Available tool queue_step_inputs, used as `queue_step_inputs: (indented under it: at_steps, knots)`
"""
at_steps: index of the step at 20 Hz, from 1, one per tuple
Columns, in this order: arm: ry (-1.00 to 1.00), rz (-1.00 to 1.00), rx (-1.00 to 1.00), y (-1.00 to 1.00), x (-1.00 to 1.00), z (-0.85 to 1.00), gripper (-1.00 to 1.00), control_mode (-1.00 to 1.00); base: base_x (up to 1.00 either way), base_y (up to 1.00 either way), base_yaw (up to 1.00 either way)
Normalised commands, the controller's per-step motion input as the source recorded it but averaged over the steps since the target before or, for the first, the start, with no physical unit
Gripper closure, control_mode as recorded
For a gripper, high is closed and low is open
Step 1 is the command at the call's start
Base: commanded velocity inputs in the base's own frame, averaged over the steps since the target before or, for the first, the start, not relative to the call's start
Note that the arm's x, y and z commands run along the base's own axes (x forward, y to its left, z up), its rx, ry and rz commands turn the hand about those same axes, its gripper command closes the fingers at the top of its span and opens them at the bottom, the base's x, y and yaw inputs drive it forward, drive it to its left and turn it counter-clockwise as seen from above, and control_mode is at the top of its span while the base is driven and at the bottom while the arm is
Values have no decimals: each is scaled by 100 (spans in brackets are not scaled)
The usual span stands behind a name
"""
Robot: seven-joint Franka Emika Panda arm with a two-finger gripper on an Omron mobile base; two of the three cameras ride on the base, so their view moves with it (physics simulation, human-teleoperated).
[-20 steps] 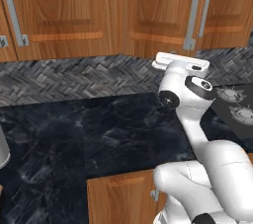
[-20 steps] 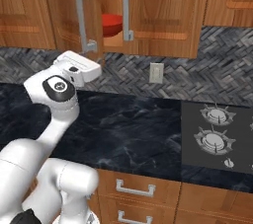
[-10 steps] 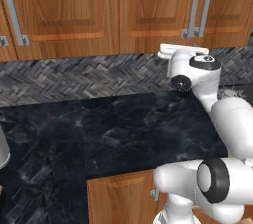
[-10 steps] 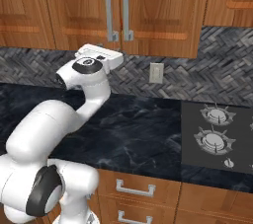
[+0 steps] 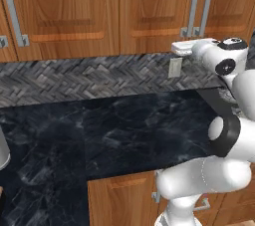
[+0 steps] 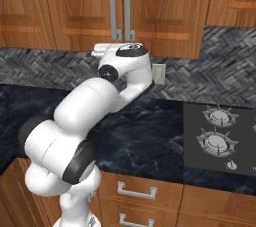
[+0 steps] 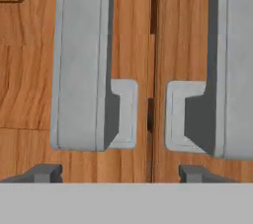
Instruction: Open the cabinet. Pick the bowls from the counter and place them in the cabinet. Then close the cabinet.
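1. The warm-brown wood wall cabinet [image 6: 122, 8] with two panelled doors hangs above the grey herringbone tile wall [image 6: 45, 66]; both doors sit flush, with only a thin dark seam between them.
2. Its pair of tall grey bar handles [image 6: 122, 8] meets at that centre seam, and in the hand view their lower ends and square mounting feet [image 7: 123, 114] stand to either side of the seam.
3. Judged from its look, each door is a stiff, hinged wood panel that will swing rather than flex; the bar handles look rigid, smooth and a little slippery, so a bar, taken near its lower end, is the place to take hold.
4. No bowl is to be seen on the black marble bench [image 5: 99, 135] below the cabinet, so with the doors shut the task appears at or near its end.
5. The fingers [image 7: 42, 172] of the gripper [image 7: 118, 173] stand wide apart and hold nothing: one dark tip lies below the left bar, the other below the right bar, with the seam between them.
6. The fingers sit just in front of the door faces, beneath the handle ends; whether they touch the wood cannot be told.
7. In the base views the white hand [image 6: 107, 48] sits just under the cabinet's lower edge, close to the handle ends.
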Motion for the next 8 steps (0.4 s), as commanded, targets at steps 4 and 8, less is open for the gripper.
queue_step_inputs:
  at_steps: [4,8]
  knots:
    - [0,25,5,-20,100,-18,-100,-100,0,0,0]
    - [-14,10,5,62,98,-80,-100,-100,0,0,0]
